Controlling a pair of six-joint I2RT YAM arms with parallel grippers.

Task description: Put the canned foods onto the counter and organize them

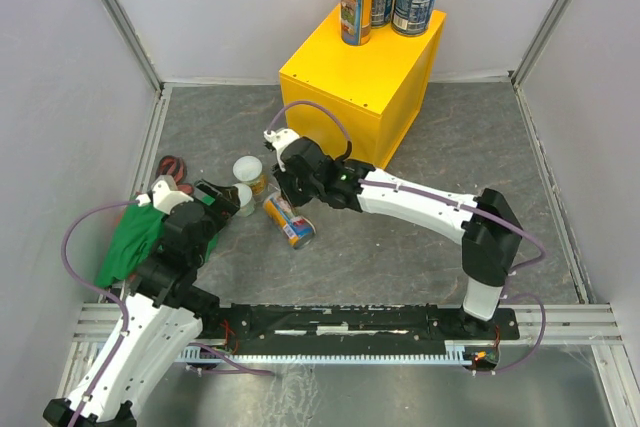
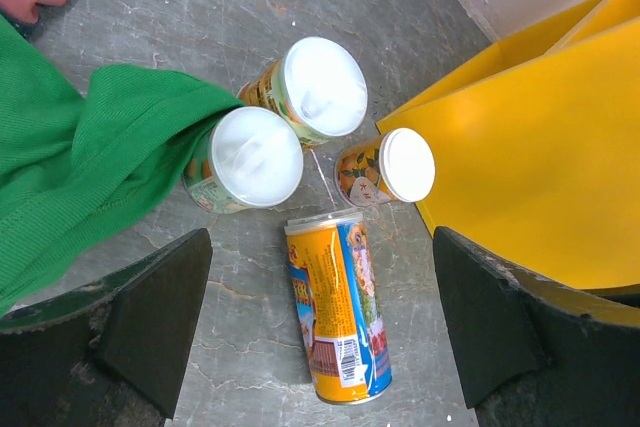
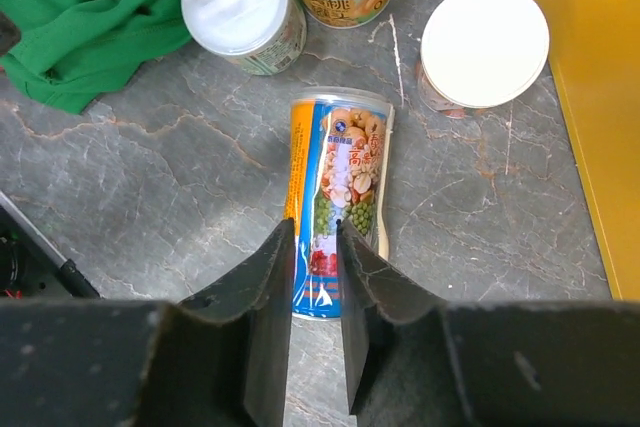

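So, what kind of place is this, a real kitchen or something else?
Probably a lab test cell, not a kitchen: plain white panel walls on an aluminium frame enclose a stone-patterned floor, and the "counter" is only a yellow box with cans on it.

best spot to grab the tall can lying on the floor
Grip the lying can across its round body near mid-length, coming straight down from above. It lies on its side with bare floor along both long flanks, and the right tool is already above it, nearly closed.

Grey stone floor (image 1: 400, 237) under yellow counter (image 1: 350, 82), four cans (image 2: 338, 307), green cloth (image 1: 128, 242).
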